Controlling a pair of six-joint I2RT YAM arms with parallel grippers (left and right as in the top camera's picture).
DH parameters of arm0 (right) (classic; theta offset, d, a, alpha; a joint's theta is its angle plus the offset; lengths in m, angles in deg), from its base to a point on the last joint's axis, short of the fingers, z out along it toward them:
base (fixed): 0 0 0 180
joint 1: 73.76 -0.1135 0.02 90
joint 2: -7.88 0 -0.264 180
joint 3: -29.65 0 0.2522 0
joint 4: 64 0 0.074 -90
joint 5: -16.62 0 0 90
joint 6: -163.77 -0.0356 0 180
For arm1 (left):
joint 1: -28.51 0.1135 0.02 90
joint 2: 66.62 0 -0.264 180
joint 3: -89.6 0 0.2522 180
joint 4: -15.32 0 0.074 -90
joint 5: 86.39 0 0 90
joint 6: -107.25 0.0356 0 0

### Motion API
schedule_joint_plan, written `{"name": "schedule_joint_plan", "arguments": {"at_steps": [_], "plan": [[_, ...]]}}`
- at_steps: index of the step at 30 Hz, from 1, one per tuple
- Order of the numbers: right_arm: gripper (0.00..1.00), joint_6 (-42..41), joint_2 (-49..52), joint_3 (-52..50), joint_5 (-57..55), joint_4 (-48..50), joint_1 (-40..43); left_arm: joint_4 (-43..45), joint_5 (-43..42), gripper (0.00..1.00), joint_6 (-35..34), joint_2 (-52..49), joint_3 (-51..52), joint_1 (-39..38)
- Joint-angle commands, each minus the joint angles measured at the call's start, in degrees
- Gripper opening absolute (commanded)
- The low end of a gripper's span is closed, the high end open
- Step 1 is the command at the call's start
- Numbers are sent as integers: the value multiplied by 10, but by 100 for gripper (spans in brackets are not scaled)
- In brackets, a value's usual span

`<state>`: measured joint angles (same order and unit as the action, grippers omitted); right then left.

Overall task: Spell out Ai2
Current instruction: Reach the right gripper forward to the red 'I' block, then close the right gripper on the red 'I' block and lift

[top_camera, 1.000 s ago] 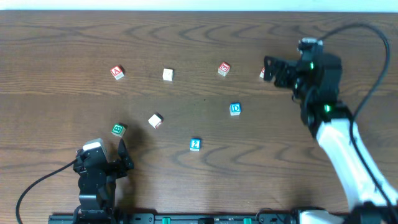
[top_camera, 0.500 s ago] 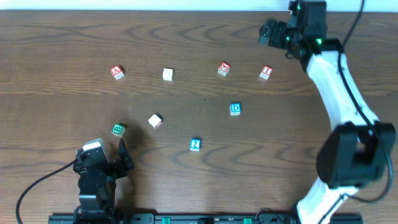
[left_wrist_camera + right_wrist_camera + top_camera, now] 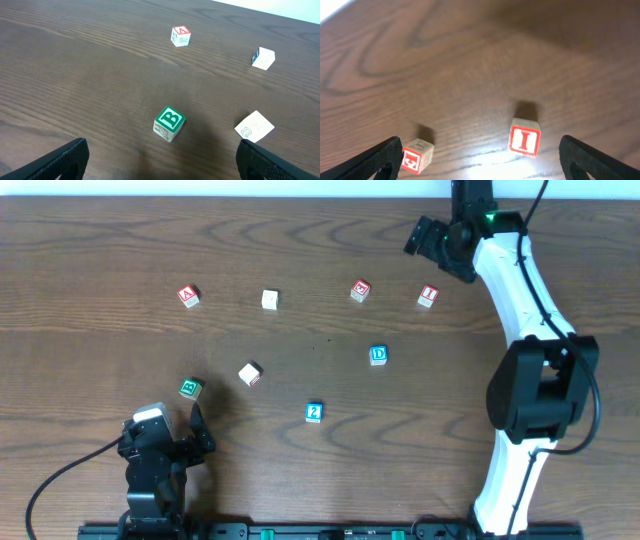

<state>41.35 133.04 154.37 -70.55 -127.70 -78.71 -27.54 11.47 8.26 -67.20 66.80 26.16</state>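
Note:
The red-framed "A" cube (image 3: 188,296) lies at the far left, also seen as the "A" cube (image 3: 180,36) in the left wrist view. Far right is the red-framed "I" cube (image 3: 427,296), and the blue-framed "2" cube (image 3: 314,412) lies near the middle front. My right gripper (image 3: 437,250) hovers open just behind the "I" cube (image 3: 524,138), holding nothing. At the front left my left gripper (image 3: 172,425) rests open and empty, facing the green "B" cube (image 3: 169,123). In the wrist views both the left gripper (image 3: 160,155) and the right gripper (image 3: 481,150) stand wide apart.
A blue "D" cube (image 3: 378,355), a red-faced cube (image 3: 360,290), a green "B" cube (image 3: 190,388) and two pale cubes (image 3: 270,300) (image 3: 250,373) lie scattered. The table's far edge runs right behind my right gripper.
My right arm has swung back toward the far edge, carrying its open gripper off the "I" cube, which now shows in full. The left arm and all cubes have stayed put.

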Motion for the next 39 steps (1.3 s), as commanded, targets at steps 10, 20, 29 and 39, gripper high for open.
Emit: {"name": "schedule_joint_plan", "arguments": {"at_steps": [10, 20, 29, 39], "plan": [[99, -94, 65, 14, -18, -71, -4, 1, 2, 95, 4, 3, 10, 2], [97, -91, 98, 14, -17, -65, -2, 1, 2, 96, 4, 3, 10, 2], [70, -60, 99, 14, -20, -49, -2, 1, 2, 95, 4, 3, 10, 2], [53, -41, 99, 14, -19, -50, 9, 1, 2, 95, 4, 3, 10, 2]]}}
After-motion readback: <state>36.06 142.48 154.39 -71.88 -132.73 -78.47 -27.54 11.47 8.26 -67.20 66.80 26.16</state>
